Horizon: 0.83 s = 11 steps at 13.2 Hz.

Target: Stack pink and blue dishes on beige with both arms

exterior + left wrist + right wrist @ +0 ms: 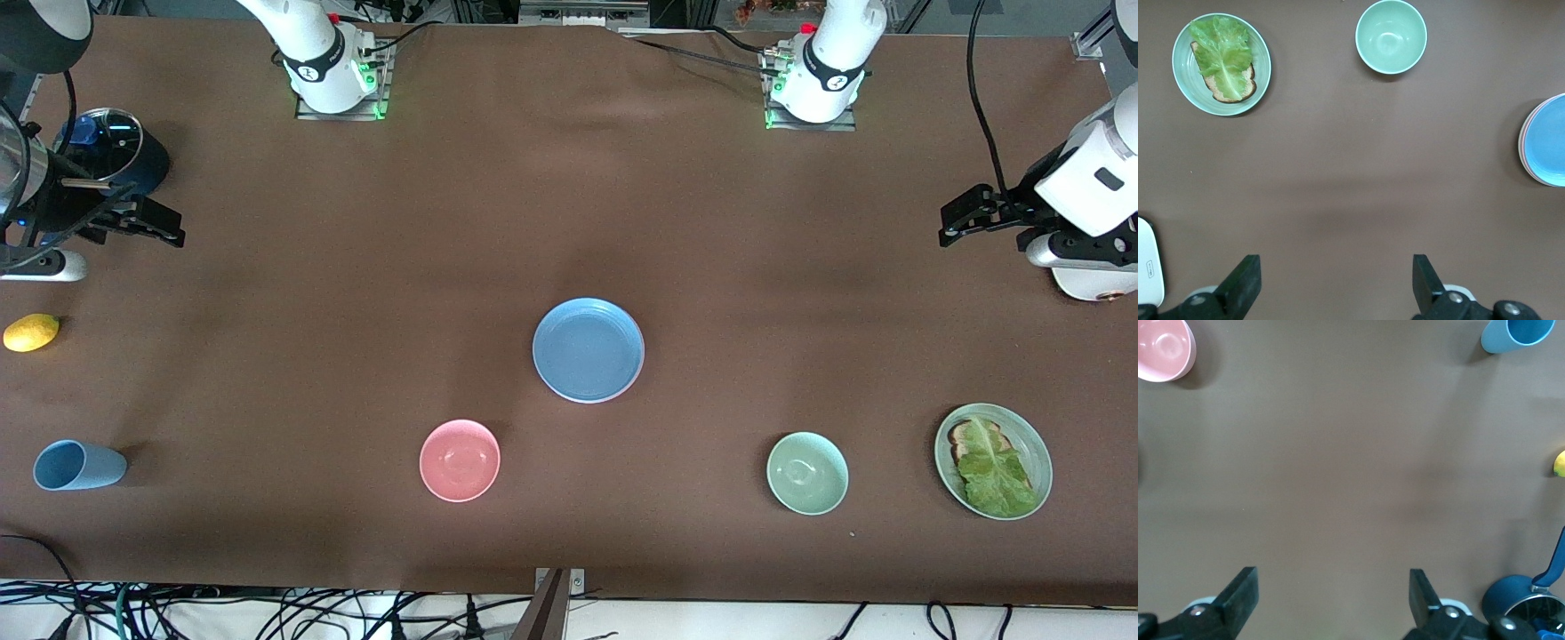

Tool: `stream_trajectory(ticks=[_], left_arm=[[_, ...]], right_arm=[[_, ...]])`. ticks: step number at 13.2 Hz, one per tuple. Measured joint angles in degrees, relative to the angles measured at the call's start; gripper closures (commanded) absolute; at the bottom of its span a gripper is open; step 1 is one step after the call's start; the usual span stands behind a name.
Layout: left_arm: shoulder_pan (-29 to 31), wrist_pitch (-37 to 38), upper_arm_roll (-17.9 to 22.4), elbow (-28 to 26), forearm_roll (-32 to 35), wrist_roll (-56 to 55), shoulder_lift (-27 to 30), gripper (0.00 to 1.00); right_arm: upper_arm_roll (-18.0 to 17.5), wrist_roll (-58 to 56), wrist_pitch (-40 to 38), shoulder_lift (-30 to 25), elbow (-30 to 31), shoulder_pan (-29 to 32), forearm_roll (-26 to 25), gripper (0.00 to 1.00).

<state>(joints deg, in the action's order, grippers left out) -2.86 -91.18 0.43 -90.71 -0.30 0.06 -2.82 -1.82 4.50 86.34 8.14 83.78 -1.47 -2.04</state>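
Blue plate [588, 348] topping one stack; two bowls [459, 460].

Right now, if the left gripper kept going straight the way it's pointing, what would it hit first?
Probably nothing but bare table. The left gripper is open over the left arm's end, and its line meets the table well short of the lettuce plate and the green bowl, though depth is uncertain.
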Motion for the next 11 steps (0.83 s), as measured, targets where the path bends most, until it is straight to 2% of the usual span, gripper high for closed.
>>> stream_trajectory(ticks=[11], left_arm=[[0.0,0.0,0.0,0.0,0.0,0.0,0.0,0.00]], right_arm=[[-0.3,3.5,0.0,0.0,-0.3,-0.1,0.0,0.00]])
